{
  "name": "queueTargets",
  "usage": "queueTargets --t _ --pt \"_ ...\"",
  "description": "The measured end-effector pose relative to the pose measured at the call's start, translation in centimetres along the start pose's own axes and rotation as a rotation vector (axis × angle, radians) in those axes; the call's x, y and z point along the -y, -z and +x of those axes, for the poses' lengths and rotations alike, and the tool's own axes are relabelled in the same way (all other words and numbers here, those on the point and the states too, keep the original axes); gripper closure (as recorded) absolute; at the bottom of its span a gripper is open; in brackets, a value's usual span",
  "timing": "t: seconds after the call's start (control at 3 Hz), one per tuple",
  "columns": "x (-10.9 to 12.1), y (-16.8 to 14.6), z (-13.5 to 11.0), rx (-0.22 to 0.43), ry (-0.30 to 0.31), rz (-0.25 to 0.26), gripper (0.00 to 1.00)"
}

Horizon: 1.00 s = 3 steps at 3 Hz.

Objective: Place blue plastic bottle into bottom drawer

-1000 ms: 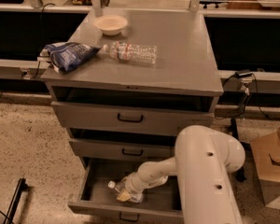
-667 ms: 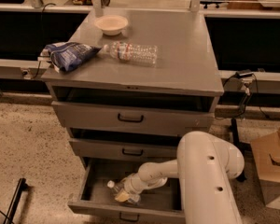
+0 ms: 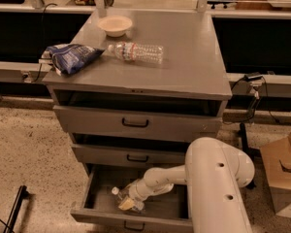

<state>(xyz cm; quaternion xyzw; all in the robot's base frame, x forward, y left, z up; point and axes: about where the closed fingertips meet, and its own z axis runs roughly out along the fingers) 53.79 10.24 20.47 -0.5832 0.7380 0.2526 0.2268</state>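
Note:
The bottom drawer (image 3: pixel 104 215) of the grey cabinet is pulled open. The blue plastic bottle (image 3: pixel 120 195) lies inside it at the left-middle, with its white cap pointing to the upper left. My gripper (image 3: pixel 131 201) is down inside the drawer, right at the bottle's body, and covers most of it. My white arm reaches in from the right, and its large upper link hides the drawer's right part.
On the cabinet top (image 3: pixel 194 57) lie a clear ribbed bottle with a red label (image 3: pixel 138 52), a blue chip bag (image 3: pixel 70 57) and a pale bowl (image 3: pixel 115 25). The top drawer (image 3: pixel 136 123) and middle drawer (image 3: pixel 131 155) stand slightly open. A cardboard box (image 3: pixel 283 174) sits at the right.
The arm's upper link has shifted slightly. The gripper and the bottle stay at the same place in the drawer.

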Motion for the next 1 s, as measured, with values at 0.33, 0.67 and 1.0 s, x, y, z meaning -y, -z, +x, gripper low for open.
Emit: queueTargets --t 0.33,0.67,1.0 --pt "-0.3 0.5 -0.1 0.010 0.009 0.007 0.00" --pt "-1.3 3.3 -0.2 0.055 0.040 0.039 0.00" --pt "-4.2 7.5 -0.7 0.147 0.105 0.054 0.00"
